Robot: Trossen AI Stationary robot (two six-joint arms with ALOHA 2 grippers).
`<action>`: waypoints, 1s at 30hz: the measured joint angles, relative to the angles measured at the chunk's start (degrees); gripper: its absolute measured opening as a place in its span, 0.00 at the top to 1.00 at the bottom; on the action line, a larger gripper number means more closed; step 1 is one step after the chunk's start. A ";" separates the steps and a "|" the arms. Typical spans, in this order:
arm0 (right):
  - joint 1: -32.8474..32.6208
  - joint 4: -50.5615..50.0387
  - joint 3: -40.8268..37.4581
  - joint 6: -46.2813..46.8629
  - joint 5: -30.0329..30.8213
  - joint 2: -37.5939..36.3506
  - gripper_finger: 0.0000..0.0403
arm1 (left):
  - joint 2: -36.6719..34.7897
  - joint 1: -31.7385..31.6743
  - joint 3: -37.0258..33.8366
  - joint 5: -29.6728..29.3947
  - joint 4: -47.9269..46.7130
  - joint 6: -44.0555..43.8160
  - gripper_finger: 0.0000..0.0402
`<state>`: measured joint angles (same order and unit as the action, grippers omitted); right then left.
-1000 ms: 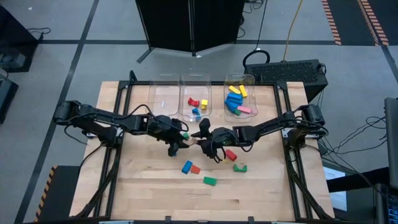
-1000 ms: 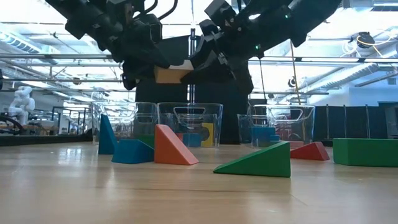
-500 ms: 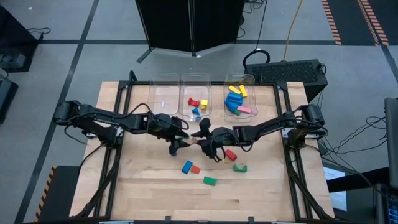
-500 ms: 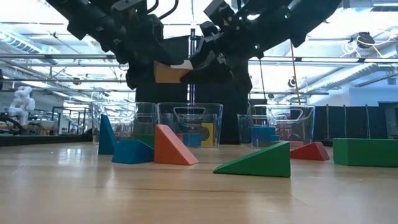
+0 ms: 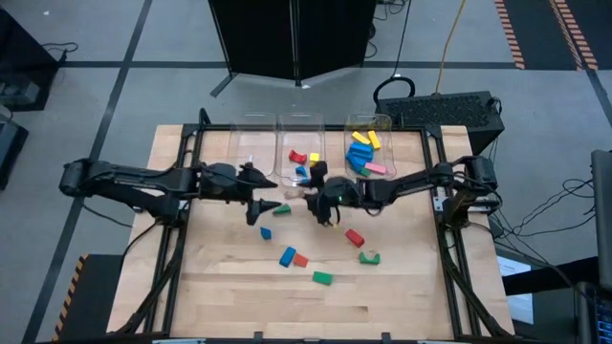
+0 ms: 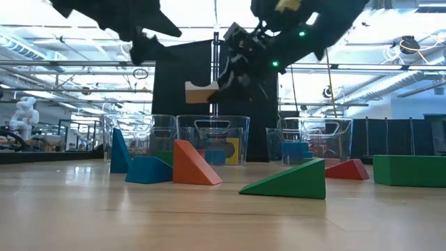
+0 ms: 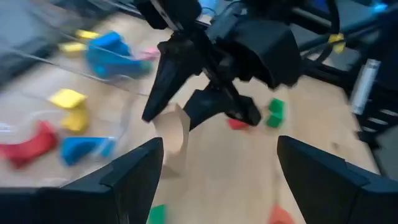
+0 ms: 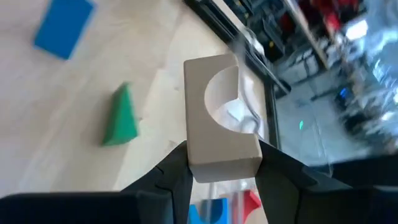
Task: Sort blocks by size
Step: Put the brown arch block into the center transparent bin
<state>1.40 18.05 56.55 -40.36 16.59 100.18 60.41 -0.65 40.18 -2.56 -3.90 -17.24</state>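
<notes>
Between right fingers [image 8: 217, 163], unmarked arched block [image 8: 221, 121]

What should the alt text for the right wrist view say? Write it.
The right gripper clamps a pale arched block in its jaws, held above the wooden table. On the table lie a green wedge and a blue block.

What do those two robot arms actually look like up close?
Both arms are dark, thin and jointed, with black cables along them. The left gripper and the right gripper each end in two black wedge-shaped fingers. Small green lights glow on the right arm.
</notes>
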 joint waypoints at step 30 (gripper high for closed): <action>27.30 -45.34 40.42 30.29 -32.30 19.15 0.65 | 6.73 5.29 -0.22 -17.49 -14.63 -0.48 0.22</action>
<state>28.70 -27.29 96.97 -10.07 -15.70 119.33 67.14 4.64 39.97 -20.05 -18.53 -17.72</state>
